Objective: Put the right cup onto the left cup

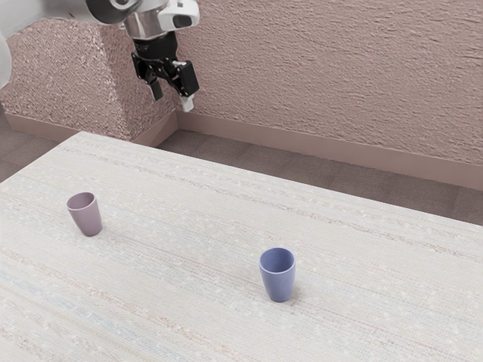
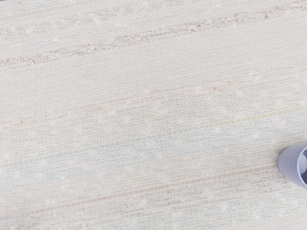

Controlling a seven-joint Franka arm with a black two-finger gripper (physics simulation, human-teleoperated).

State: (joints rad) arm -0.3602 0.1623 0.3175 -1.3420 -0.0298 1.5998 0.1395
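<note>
Exterior: end effector (image 1: 172,96) wide, empty. Mauve cup (image 1: 87,216) and blue cup (image 1: 278,280) upright below it on the surface (image 1: 181,219), well apart. I could grab the wrong one if I misread sides.

Wrist: blue cup off to one side of the end effector; descending unaligned could tip it.

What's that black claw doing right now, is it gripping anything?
Gripper: open, its two fingers apart, holding nothing; it hangs in the air, away from both cups.
</note>
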